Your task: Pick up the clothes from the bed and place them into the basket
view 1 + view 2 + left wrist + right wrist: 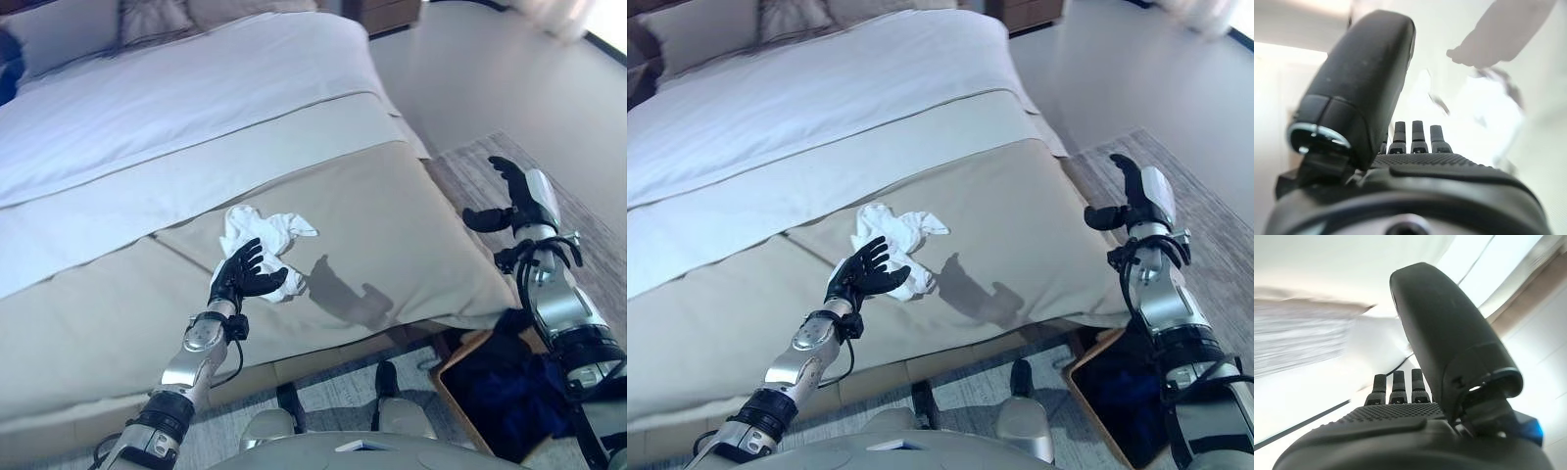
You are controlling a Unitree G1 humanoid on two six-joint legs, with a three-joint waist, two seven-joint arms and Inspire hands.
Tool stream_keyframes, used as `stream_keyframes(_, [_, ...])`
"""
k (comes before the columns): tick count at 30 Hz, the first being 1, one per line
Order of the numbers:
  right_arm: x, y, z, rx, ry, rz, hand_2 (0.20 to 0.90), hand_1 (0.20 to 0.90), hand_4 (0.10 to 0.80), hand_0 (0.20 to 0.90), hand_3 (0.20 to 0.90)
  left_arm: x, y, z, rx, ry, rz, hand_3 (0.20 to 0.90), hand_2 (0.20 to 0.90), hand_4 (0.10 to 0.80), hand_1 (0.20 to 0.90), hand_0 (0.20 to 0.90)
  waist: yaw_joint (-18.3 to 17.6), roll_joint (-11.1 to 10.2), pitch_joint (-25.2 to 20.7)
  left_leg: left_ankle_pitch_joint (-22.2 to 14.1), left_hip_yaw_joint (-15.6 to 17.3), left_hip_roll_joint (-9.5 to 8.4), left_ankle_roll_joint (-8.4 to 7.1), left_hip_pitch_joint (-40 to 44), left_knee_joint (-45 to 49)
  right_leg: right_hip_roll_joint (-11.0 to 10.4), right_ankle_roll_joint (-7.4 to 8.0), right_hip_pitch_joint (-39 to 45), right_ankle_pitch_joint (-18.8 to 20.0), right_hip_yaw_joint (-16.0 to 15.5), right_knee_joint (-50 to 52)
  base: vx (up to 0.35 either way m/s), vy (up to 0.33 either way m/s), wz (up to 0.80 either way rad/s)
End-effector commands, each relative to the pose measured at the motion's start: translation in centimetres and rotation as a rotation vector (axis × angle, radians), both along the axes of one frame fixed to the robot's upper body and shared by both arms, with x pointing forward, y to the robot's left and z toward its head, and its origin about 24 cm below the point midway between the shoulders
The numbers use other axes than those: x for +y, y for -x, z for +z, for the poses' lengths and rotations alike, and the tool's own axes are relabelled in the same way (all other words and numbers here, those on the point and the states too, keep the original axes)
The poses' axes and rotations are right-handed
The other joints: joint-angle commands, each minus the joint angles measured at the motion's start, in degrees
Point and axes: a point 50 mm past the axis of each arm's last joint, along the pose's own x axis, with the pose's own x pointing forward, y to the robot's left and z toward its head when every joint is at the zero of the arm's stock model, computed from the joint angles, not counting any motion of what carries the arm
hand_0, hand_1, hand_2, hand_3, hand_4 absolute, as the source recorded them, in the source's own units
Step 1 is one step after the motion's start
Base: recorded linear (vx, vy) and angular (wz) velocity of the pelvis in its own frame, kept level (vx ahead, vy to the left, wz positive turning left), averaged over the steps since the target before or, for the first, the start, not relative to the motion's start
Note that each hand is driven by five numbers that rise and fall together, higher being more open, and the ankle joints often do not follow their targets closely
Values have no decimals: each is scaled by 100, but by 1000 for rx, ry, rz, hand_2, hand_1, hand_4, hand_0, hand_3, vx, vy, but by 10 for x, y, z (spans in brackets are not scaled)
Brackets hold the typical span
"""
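White cloth, a crumpled garment [263, 235], lies on the beige cover at the foot of the bed [118, 304], toward the near edge and well apart from the pillows [147, 20] at the far end. The left hand [242, 275] reaches in from the lower left and sits at the garment's near side, its dark fingers [867, 257] spread and fairly straight, overlapping the cloth's lower edge in the head views; they hover well above it, and nothing is pinched or wrapped. In the left wrist view the thumb stands up from the palm, the fingers [1413, 136] point straight out in a row, and the pale garment [1488, 112] shows beyond them as a bright patch. To the right, past the corner of the bed, the right hand [511, 201] is raised over the grey rug [588, 196], empty, with thumb and fingers extended and apart. Below it, at the lower right beside the bed, stands the basket [453, 387], a wooden-rimmed box that already holds dark blue clothing [509, 387].
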Motion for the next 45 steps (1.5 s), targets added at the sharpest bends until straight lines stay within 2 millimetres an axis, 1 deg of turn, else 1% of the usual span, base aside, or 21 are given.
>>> stream_keyframes(1, [23,-28,67,-233,93,80,900,900,800,900,900,19,-17,33,-187,-87,1,900,900,800,900,900,248,-420,-320,-542,-104,-279,-59,-235,482,-31,-224,362,-805,-427,318,17,112,57])
stream_keyframes(3, [24,-31,73,-233,101,83,900,900,800,900,900,18,-20,35,-187,-98,-12,900,900,800,900,900,301,-419,-335,-511,50,-260,-68,-278,484,-113,-197,374,-787,-634,301,20,153,73])
stream_keyframes(5, [28,-37,79,-233,113,90,900,900,800,900,900,20,-21,36,-186,-104,-9,900,900,800,900,900,391,-426,-339,-539,44,-304,-32,-305,517,-227,-153,362,-792,-753,393,90,189,56])
stream_keyframes(8, [38,-44,79,-221,104,106,900,900,800,900,900,23,-21,37,-175,-105,2,900,900,800,900,900,518,-418,-327,-601,-22,-374,79,-296,564,-352,-107,351,-887,-812,676,128,177,32])
stream_keyframes(9, [41,-45,77,-218,101,111,900,900,800,900,900,24,-20,38,-171,-105,3,900,900,800,900,900,577,-397,-315,-609,-50,-413,147,-291,553,-390,-94,336,-970,-844,881,122,166,18])
stream_keyframes(10, [48,-46,74,-215,96,124,900,900,800,900,900,27,-19,40,-167,-108,5,900,900,800,900,900,651,-359,-279,-622,-122,-462,244,-293,552,-459,-70,195,-1094,-865,1455,152,164,23])
stream_keyframes(12, [50,-46,71,-215,90,120,900,900,800,900,900,29,-17,41,-165,-126,-15,900,900,800,900,900,681,-334,-177,-686,-317,-516,331,-317,708,-440,-40,-93,-1142,-689,2159,134,70,20])
stream_keyframes(13, [51,-47,74,-222,82,115,900,900,800,900,900,30,-18,43,-176,-133,-29,900,900,800,900,900,671,-341,-69,-742,-450,-538,320,-370,914,-450,-39,-224,-1110,-521,2109,77,-37,27])
stream_keyframes(15, [50,-49,77,-232,99,90,900,900,800,900,900,25,-24,49,-211,-136,-72,900,900,800,900,900,613,-337,148,-875,-792,-594,341,-595,1294,-412,-121,-301,-1197,-187,1946,30,-42,60])
stream_keyframes(16, [50,-50,80,-238,110,87,900,900,800,900,900,23,-26,51,-227,-125,-76,900,900,800,900,900,613,-326,232,-911,-787,-618,344,-709,1471,-382,-172,-302,-1235,-180,1936,-64,12,86])
stream_keyframes(18, [51,-57,98,-265,143,88,900,900,800,900,900,11,-37,61,-286,-88,-82,900,900,800,900,900,681,-260,459,-925,-768,-686,327,-1065,1724,-363,-242,-403,-1330,-306,2054,-191,73,71])
stream_keyframes(19, [50,-60,108,-285,147,83,900,900,800,900,900,5,-42,68,-319,-78,-91,900,900,800,900,900,727,-227,588,-914,-717,-687,321,-1221,1833,-417,-252,-494,-1369,-401,2181,-229,96,46])
stream_keyframes(22, [48,-68,130,-316,122,60,900,900,800,900,900,-4,-53,84,-397,-57,-105,900,900,800,900,900,878,-177,914,-935,-828,-703,315,-1644,2131,-551,-296,-849,-1505,-530,2620,-158,45,32])
stream_keyframes(24, [47,-71,135,-302,82,59,900,900,800,900,900,-6,-54,90,-419,-38,-100,900,900,800,900,900,957,-153,1121,-1049,-908,-711,317,-1841,2458,-633,-373,-1014,-1674,-588,3003,-38,17,12])
stream_keyframes(27, [53,-77,132,-258,49,63,900,900,800,900,900,-8,-52,92,-428,-15,-102,900,900,800,900,900,1104,-104,1362,-1164,-976,-785,370,-2147,2918,-822,-472,-1233,-1845,-712,3556,73,62,24])
stream_keyframes(28, [57,-79,132,-245,42,65,900,900,800,900,900,-8,-51,92,-429,-6,-102,900,900,800,900,900,1163,-93,1458,-1347,-1010,-820,371,-2202,3103,-872,-456,-1308,-2054,-654,3836,121,64,19])
stream_keyframes(29, [59,-80,135,-244,34,63,900,900,800,900,900,-9,-50,92,-436,3,-103,900,900,800,900,900,1197,-72,1557,-1404,-1015,-856,392,-2342,3295,-922,-480,-1427,-2115,-650,4037,110,47,16])
stream_keyframes(33, [60,-85,138,-236,-24,31,900,900,800,900,900,-18,-48,98,-476,25,-124,900,900,800,900,900,1343,6,1664,-1498,-978,-972,470,-2903,3694,-1108,-523,-1963,-2277,-724,4611,35,61,19])
stream_keyframes(37, [64,-89,127,-189,-177,47,900,900,800,900,900,-26,-43,108,-529,44,-155,900,900,800,900,900,1446,94,1664,-1659,-1018,-1083,553,-3464,4123,-1192,-573,-2521,-2434,-682,5083,64,62,19])
stream_keyframes(41, [68,-90,127,-188,-206,57,900,900,800,900,900,-31,-42,115,-559,80,-153,900,900,800,900,900,1499,187,1664,-1797,-989,-1109,650,-4007,4565,-1269,-651,-3090,-2586,-678,5593,21,66,18])
stream_keyframes(45, [69,-92,123,-164,-229,65,900,900,800,900,900,-34,-40,116,-563,98,-141,900,900,800,900,900,1568,241,1664,-1931,-970,-1156,715,-4419,4944,-1297,-708,-3492,-2711,-692,5958,26,34,6])
